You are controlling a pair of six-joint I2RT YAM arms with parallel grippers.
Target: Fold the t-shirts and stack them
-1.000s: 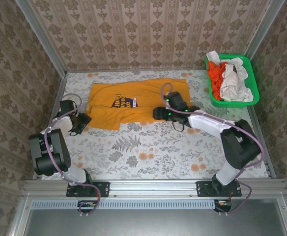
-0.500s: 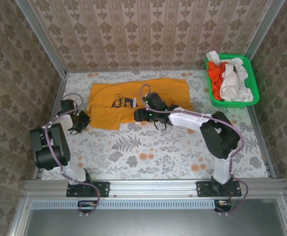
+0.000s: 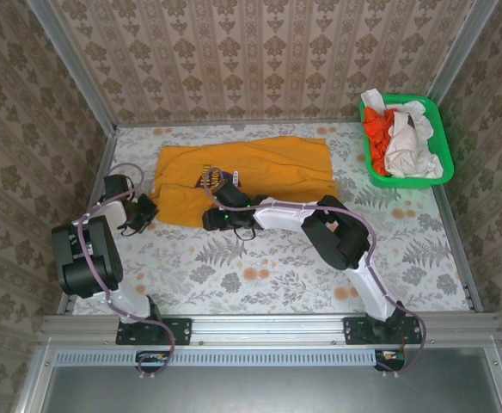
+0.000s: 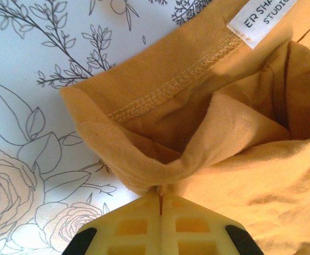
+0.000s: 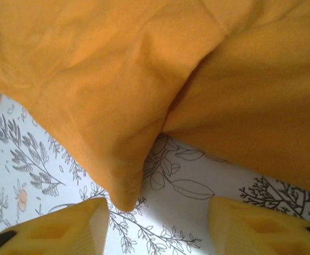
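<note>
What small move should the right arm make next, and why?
Probably ease the right fingers forward and close them on the mustard t-shirt corner. It lies just ahead of their open gap, not yet gripped, while the left fingers pinch the hem.

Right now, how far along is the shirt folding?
Partly done. Done: nothing is stacked, but the yellow shirt lies partly folded into a long strip on the table. In hand: the left gripper is shut on its hem, and the right gripper stands open at another corner. Left: finishing folding it, then the red and white shirts heaped in the green basket.
</note>
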